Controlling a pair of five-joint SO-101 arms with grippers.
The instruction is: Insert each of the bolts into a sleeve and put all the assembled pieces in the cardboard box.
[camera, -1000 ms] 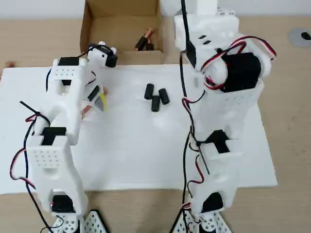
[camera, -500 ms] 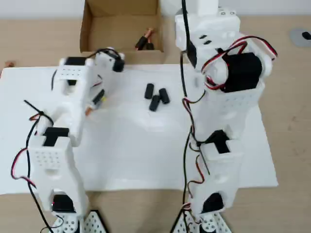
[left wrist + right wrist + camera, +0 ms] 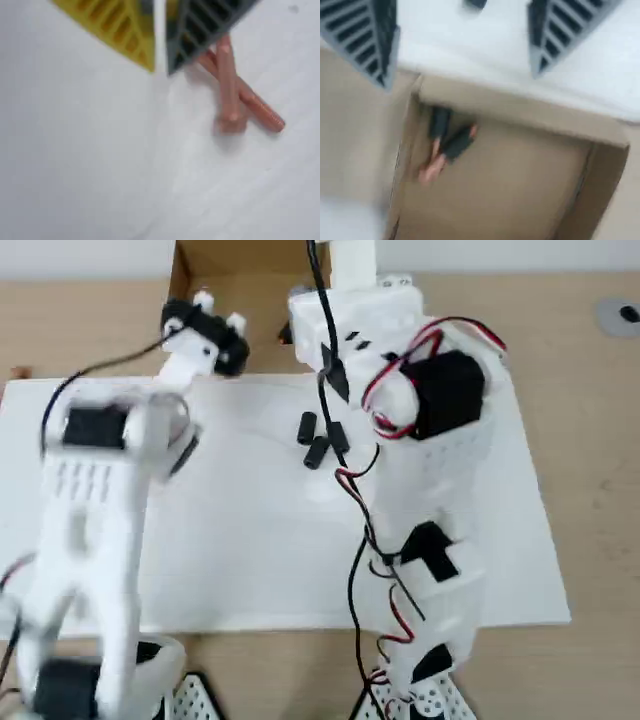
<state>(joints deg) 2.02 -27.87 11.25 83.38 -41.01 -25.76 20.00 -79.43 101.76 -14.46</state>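
Two copper bolts (image 3: 235, 95) lie crossed on the white mat, right beside my left gripper (image 3: 161, 67). Its yellow and dark fingers stand almost together with nothing between them. Three black sleeves (image 3: 318, 445) lie loose on the mat in the high view, just left of the right arm. My right gripper (image 3: 462, 77) hangs open over the near rim of the cardboard box (image 3: 520, 120). Two assembled pieces (image 3: 447, 145), black sleeves with copper bolts inside, lie in a corner of the box. One more sleeve (image 3: 476, 3) shows at the edge of the right wrist view.
The white mat (image 3: 250, 540) covers most of the table. The cardboard box (image 3: 182, 280) stands at its far edge. The left arm (image 3: 95, 500) spans the mat's left side, and the right arm (image 3: 430, 470) with its loose cables spans the right.
The left arm has swung up and back, its wrist now nearer the box. The right arm has shifted left, over the box's right part.
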